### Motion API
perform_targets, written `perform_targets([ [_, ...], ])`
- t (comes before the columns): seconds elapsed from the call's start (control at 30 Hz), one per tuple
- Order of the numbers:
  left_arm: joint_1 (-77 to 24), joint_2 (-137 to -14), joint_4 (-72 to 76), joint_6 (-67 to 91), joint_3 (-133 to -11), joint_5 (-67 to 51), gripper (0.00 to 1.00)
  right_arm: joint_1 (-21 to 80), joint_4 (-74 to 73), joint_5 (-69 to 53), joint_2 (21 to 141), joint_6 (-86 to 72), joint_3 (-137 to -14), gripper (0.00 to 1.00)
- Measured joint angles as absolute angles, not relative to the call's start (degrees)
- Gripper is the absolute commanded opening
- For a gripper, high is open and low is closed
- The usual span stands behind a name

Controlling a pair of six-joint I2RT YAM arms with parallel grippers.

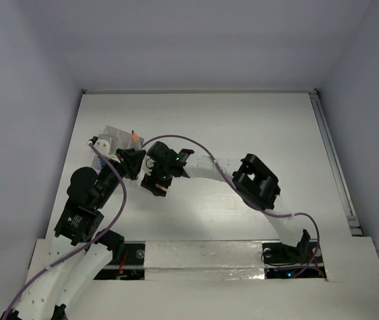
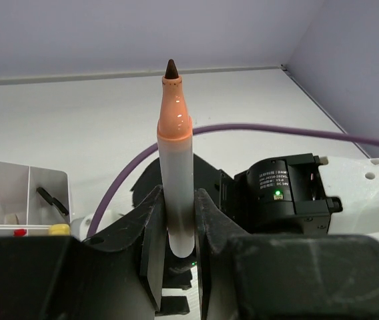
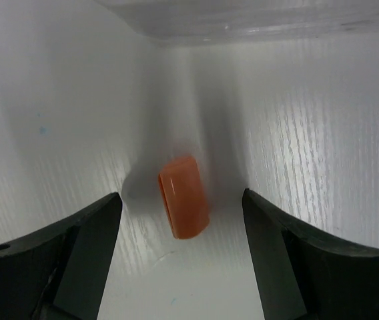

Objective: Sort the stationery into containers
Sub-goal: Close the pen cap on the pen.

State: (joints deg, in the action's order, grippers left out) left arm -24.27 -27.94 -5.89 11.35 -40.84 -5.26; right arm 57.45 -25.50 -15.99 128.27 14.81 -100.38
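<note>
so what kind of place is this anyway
Most likely a robotics lab test cell: a white table boxed in by plain pale walls, a left arm and right arm bolted at its near edge, the left jaws shut on an orange-tipped marker, and a divided white box.
</note>
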Motion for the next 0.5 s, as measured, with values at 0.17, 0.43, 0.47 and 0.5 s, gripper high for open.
perform_targets([
  [0.17, -24.3, -27.9, -5.9, 11.4, -40.8, -5.3, 0.0, 59.4, -28.7, -11.0, 131.5, 18.2, -105.8, 0.71],
  [0.43, -24.2, -27.9, -5.9, 11.4, -40.8, -5.3, 0.0, 60.6, -31.8, -7.3, 133.6, 19.9, -109.3, 0.35],
  [0.47, -24.0, -27.9, -5.9, 11.4, -40.8, -5.3, 0.0, 60.6, -32.0, -7.1, 133.7, 19.9, -109.5, 0.3],
  [0.5, -23.8, -27.9, -5.9, 11.4, -40.8, -5.3, 0.0, 60.7, -32.1, -6.8, 133.7, 19.9, -109.6, 0.18],
])
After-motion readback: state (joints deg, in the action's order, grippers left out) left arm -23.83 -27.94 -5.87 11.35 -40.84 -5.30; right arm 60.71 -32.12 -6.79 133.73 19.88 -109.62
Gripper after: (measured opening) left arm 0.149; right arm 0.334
